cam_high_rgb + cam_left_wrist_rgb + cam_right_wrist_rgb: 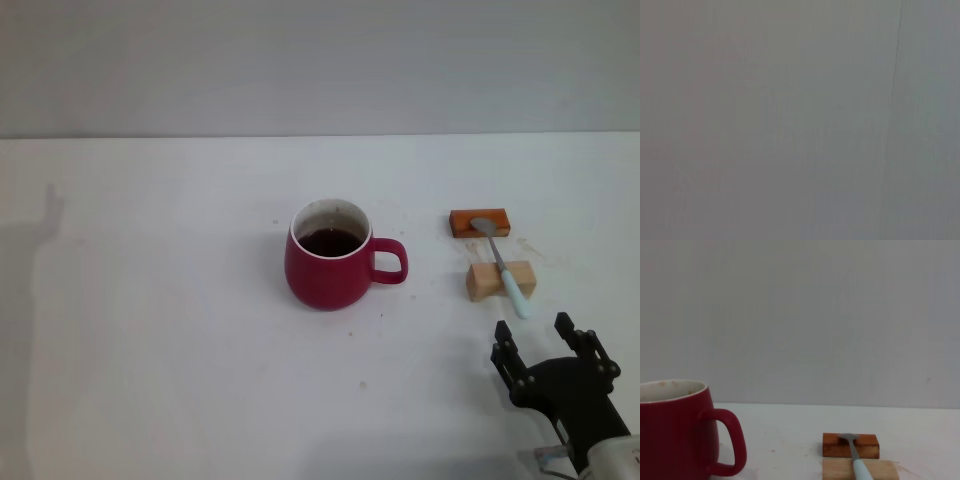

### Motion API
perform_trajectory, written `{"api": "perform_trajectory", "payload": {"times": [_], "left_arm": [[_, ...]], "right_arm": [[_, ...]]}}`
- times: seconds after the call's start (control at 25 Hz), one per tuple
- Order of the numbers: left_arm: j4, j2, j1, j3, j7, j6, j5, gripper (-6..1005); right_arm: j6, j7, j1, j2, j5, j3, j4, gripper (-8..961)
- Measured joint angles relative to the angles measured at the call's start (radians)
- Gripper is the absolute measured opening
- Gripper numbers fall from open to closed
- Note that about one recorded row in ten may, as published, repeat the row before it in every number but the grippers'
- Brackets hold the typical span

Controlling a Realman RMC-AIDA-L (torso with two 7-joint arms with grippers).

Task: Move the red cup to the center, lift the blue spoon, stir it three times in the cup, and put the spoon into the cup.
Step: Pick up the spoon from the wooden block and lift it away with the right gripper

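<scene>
The red cup (328,257) stands near the middle of the white table, dark liquid inside, its handle pointing right; it also fills the corner of the right wrist view (680,432). The blue spoon (505,268) lies to its right, grey bowl resting on an orange block (480,222) and pale handle across a tan wooden block (499,280); in the right wrist view the spoon (856,460) points toward the camera. My right gripper (535,332) hovers open just in front of the spoon's handle end, holding nothing. My left gripper is out of view.
The white table (160,330) reaches back to a grey wall. The left wrist view shows only a plain grey surface. Small crumbs and stains dot the table around the blocks.
</scene>
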Motion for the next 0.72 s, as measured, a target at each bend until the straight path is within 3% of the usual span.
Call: {"api": "perform_trajectory", "payload": {"times": [0.72], "left_arm": [[0.0,0.0,0.002,0.0,0.0,0.009,0.0,864]], "right_arm": [[0.065,0.053,0.115,-0.001,0.041,0.005,-0.064,698]]}}
